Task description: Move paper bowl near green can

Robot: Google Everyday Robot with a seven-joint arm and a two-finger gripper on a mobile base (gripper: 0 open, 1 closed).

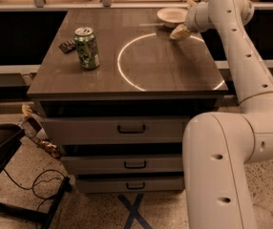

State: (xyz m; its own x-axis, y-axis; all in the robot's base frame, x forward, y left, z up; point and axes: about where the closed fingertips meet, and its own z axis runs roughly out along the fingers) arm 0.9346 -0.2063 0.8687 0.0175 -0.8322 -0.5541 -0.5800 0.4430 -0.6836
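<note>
Shallow round white paper bowl [172, 15], flared rim, sits at far edge of dark wood-grain surface [165, 75]. My pincer [179, 32] just beside it, front-right; it is open. Mottled green can [87, 48], silver top, upright well apart at left.

White arm [244, 61] bent at elbow, stretched forward — claw [180, 31] tipped downward, far right.

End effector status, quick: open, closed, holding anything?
End effector: open, holding nothing. It sits low over the far right part of the table, just beside the paper bowl.
</note>
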